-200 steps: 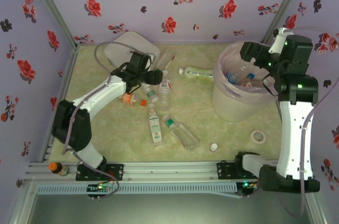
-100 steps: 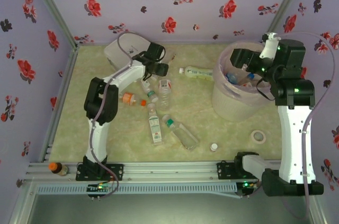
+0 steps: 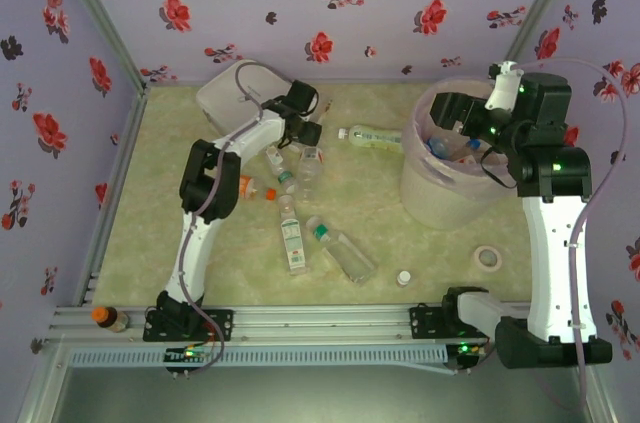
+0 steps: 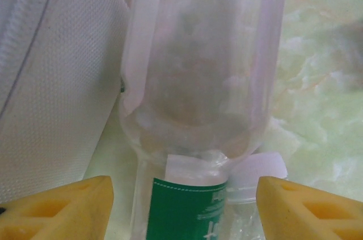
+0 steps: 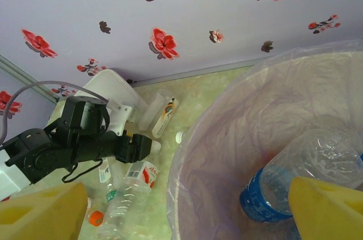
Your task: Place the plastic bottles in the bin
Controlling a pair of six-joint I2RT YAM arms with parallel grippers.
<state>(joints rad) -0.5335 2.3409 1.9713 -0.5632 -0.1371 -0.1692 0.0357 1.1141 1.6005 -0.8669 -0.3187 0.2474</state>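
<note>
- Inside the big round see-through bin with the pale pink bag (image 3: pixel 430 198), at the far right of the tabletop (image 3: pixel 180 233), lie at least two small clear plastic bottles (image 5: pixel 266 197). One has a blue label and one beside it is plain. That part of the job is done.
- Most of the bottles are not in yet. One bottle with a white cap (image 3: pixel 372 135) lies just beside the bin. A bunch more lie mixed up near the middle, with green, orange and white caps. A bottle with a green cap (image 3: pixel 342 251) and a bottle with a long white label (image 3: pixel 293 241) lie nearer the front.
- I think well under half the job is done.
- The left fingers (image 4: pixel 57 209) are partly open over the bunch. A clear bottle with a green label (image 4: pixel 187 217) sits between them. There is a gap on each side, so they do not have hold of it.
- The right fingers (image 5: pixel 39 211) are wide open above the bin and hold nothing.
- A white square box with a lid (image 3: pixel 235 93) sits at the back, next to the left fingers.
- A small tape ring (image 3: pixel 488 258) and a small loose white cap (image 3: pixel 403 278) lie near the front right.
</note>
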